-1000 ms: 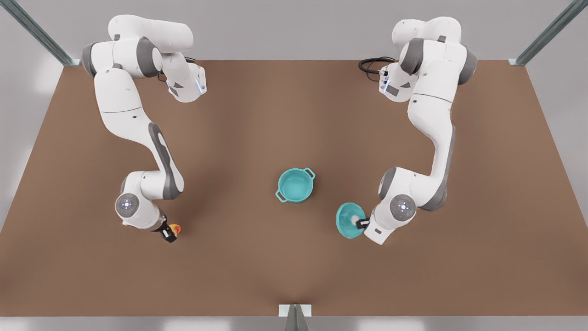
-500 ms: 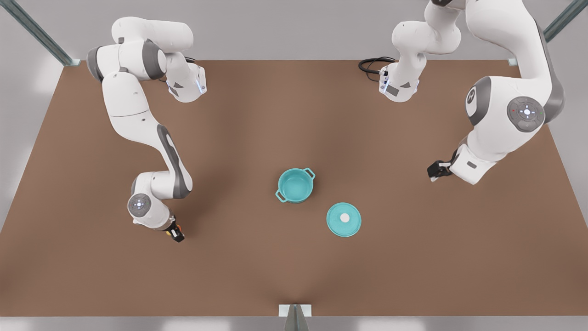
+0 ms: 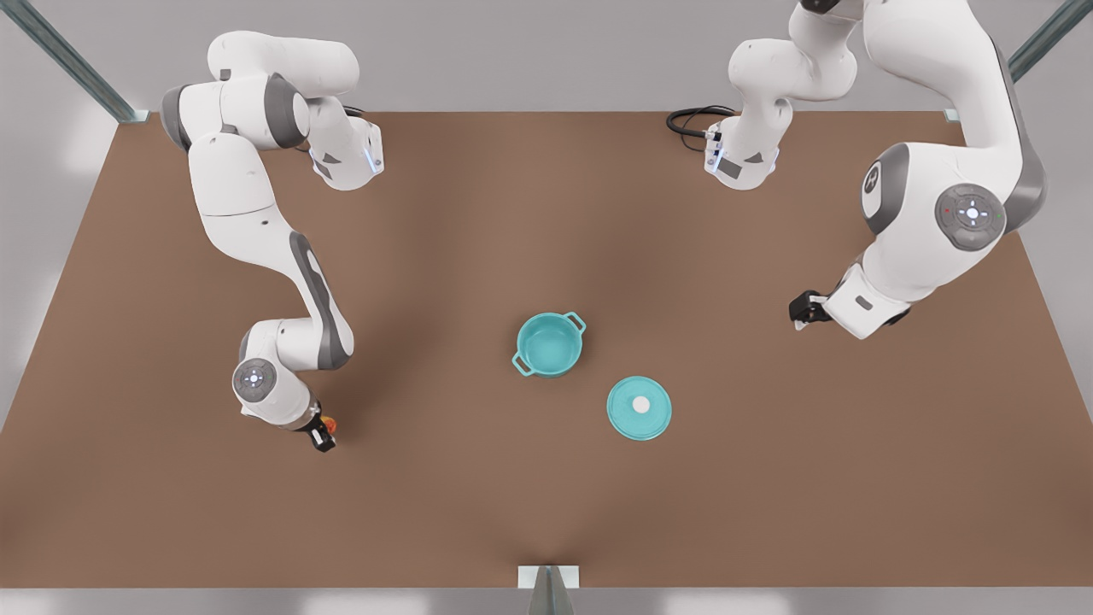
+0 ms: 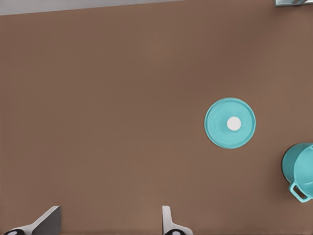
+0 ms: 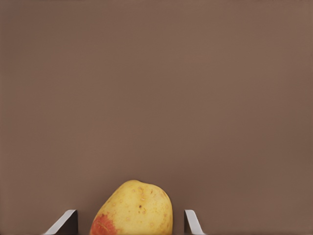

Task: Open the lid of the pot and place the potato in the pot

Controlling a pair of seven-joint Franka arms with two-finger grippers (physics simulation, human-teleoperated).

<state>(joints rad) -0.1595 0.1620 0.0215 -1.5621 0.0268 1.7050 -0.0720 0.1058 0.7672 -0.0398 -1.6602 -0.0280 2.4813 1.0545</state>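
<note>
Front view, left side: right gripper (image 3: 322, 431) sits low at the table (image 3: 478, 504), at the potato (image 3: 330, 421). In the right wrist view the potato (image 5: 133, 209) lies between the two fingers (image 5: 192, 221), gaps visible on both sides — the jaws are spread and not clamped on it. Whether the potato rests on the table or is touched at all, I cannot tell; it looks unheld.

Centre: pot (image 3: 549, 344) stands upright, uncovered, teal inside showing, nothing in it. Lid (image 3: 640, 407) lies flat on the table just beside the pot, toward the front view's right and nearer the camera, knob up, apart from the pot. The left wrist view shows the same: lid (image 4: 230, 123) with the pot (image 4: 300, 169) near it.

Right side: left gripper (image 3: 803, 309) hangs raised, well apart from the lid, fingers (image 4: 167, 220) wide with nothing between them. This arm waits.

Step in hand — judged: lid removal is done; the potato grasp is under way, not yet closed.

Next move calls for: close the right jaws squarely across the potato, lift clear of the table, carry toward the front view's right to above the pot's mouth, then release. Risk: the rounded potato may slip sideways if pinched off-centre.
</note>
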